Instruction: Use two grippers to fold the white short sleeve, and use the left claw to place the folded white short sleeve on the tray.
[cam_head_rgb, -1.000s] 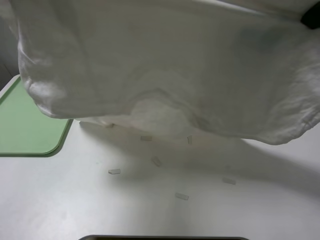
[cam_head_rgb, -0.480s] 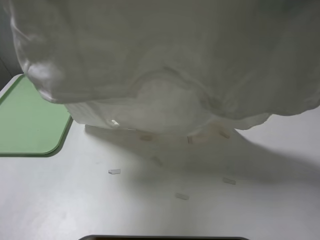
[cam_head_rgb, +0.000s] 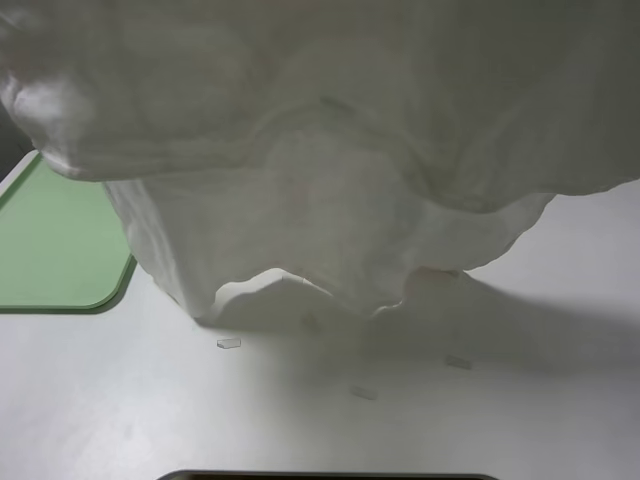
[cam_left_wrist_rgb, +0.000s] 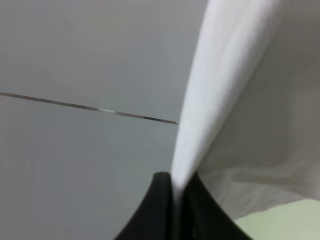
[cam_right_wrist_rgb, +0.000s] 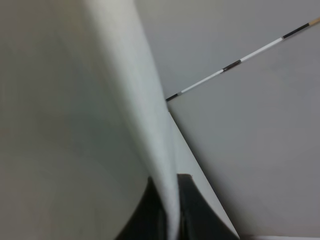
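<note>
Exterior high: 1 white short sleeve (cam_head_rgb: 330, 150) hanging from 12 o'clock; 1 tray (cam_head_rgb: 50, 260) at 9 o'clock; at least 3 tape strips (cam_head_rgb: 229, 343) toward 6. Both pinching its fabric: left claw (cam_left_wrist_rgb: 176, 181), right claw (cam_right_wrist_rgb: 170, 184).

Big blocker: the white short sleeve (cam_head_rgb: 330, 220) hangs like a curtain over the whole far side of the table (cam_head_rgb: 150, 420). I cannot see past it.
Low edge: it comes down to the table near the middle.
My hands: my left claw (cam_left_wrist_rgb: 177, 182) and my right gripper (cam_right_wrist_rgb: 169, 187) both pinch the cloth.
Left edge: the tray (cam_head_rgb: 50, 250) lies there, its far part behind the cloth.
Near edge: open room, with only small flat tape strips (cam_head_rgb: 229, 343).
Right edge: open table in front of the cloth.
</note>
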